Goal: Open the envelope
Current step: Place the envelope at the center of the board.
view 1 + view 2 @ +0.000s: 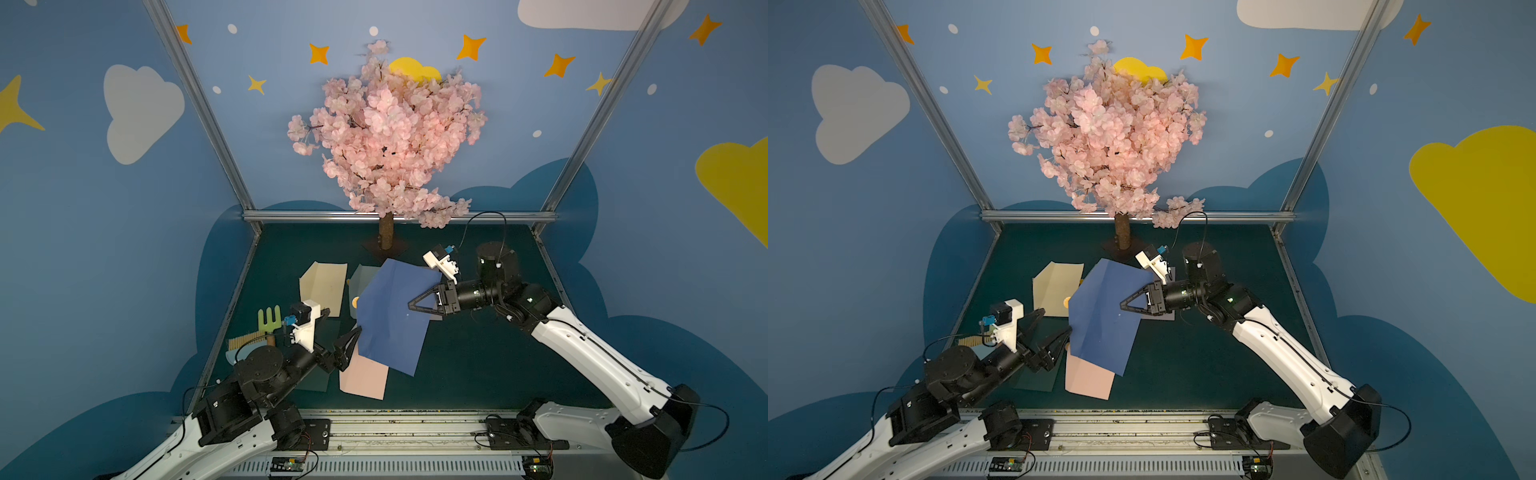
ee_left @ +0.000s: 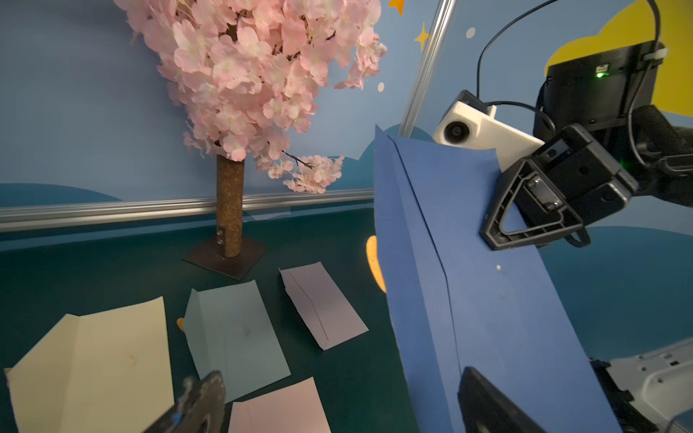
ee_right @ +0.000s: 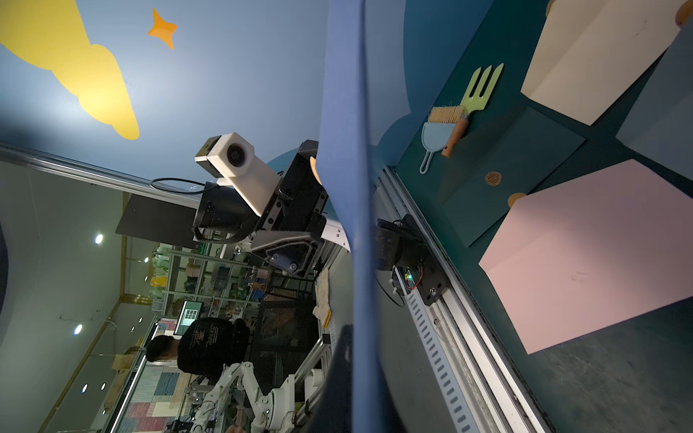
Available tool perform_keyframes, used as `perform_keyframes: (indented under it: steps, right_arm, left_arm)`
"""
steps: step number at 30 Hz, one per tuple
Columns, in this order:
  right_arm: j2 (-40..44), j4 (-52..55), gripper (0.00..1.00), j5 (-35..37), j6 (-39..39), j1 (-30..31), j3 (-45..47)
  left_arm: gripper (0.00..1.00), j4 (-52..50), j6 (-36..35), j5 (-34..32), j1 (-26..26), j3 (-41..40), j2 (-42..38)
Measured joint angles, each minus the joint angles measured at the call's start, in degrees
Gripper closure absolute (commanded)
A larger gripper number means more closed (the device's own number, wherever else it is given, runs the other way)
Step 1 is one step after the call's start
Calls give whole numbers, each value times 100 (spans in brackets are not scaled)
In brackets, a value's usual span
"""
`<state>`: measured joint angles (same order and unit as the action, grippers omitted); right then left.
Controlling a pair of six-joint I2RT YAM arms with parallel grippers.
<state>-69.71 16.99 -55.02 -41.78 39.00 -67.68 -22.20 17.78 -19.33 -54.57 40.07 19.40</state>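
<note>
A dark blue envelope (image 1: 392, 316) (image 1: 1104, 316) hangs tilted above the green table. My right gripper (image 1: 409, 305) (image 1: 1121, 305) is shut on its right side, with the paper running edge-on between the jaws in the right wrist view (image 3: 348, 150). My left gripper (image 1: 344, 320) (image 1: 1054, 321) is open at the envelope's lower left edge. In the left wrist view one finger (image 2: 483, 401) lies in front of the blue face (image 2: 468, 262) and the other finger (image 2: 208, 393) stands far off it. A crease runs along the edge nearest the left gripper.
Other envelopes lie flat on the table: cream (image 1: 324, 286), pale teal (image 1: 361, 278), pink (image 1: 363, 378), dark green (image 1: 316, 380) and lavender (image 2: 322, 303). A blossom tree (image 1: 386, 232) stands at the back. A green fork (image 1: 269, 320) and a brush (image 1: 245, 343) lie at the left edge.
</note>
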Motion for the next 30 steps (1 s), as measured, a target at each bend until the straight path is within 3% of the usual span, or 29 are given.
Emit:
perform_keyframes:
  steps: [5,13,18,25,30]
  right_arm:
    - [0,2,100,-133,70,-20,-2]
    - [15,-17,100,-323,72,-11,-2]
    - [144,-17,100,-417,166,85,-2]
    - [247,125,100,-428,398,210,-2]
    - [247,308,100,-413,577,214,-2]
  left_arm:
    - [10,-225,413,551,20,184,-35]
    - [11,-186,896,1285,188,184,448]
    - [18,24,1259,2033,898,96,752]
    - [26,1043,2133,3936,2361,-221,1233]
    - [29,1714,2677,5036,2778,-356,1572]
